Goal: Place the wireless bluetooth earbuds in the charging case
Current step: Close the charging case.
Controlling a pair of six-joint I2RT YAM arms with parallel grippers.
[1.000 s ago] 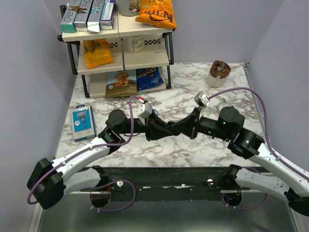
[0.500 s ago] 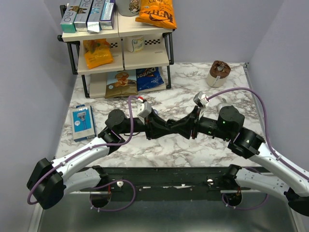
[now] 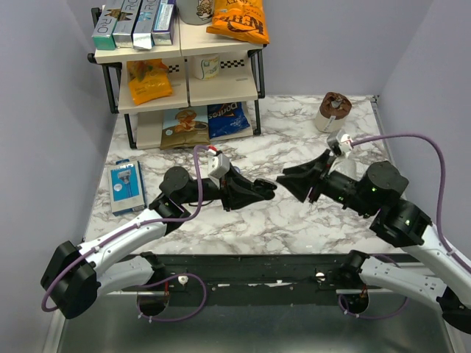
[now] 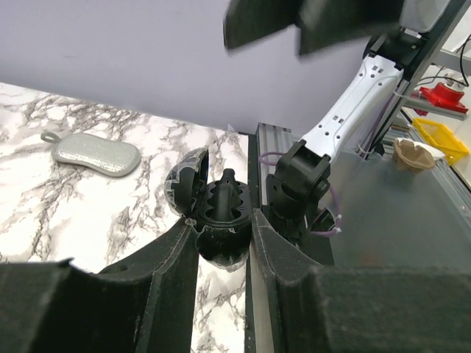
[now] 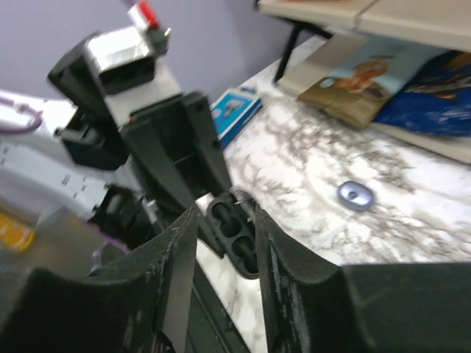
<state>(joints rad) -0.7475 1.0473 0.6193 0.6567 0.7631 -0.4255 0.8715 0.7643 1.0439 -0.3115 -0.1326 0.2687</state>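
1. As the right claw (image 3: 288, 179) draws back toward the right edge of the bench (image 3: 346, 143), parted and empty, its insertion looks finished.
2. Left claw (image 3: 266, 190) grips the open charging case (image 4: 221, 220) mid-bench (nearer the front edge).
3. One earbud (image 4: 228, 184) seemingly sits inside; the other I cannot make out.

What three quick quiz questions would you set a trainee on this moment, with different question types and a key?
1. True or false: the left gripper has its jaws shut on the charging case.
2. The case's lid is: A open, B closed, C lying on the table.
3. Short answer: in the top view, which edge of the table is the blue box nearest?

Key: 1 true. 2 A. 3 the left edge.
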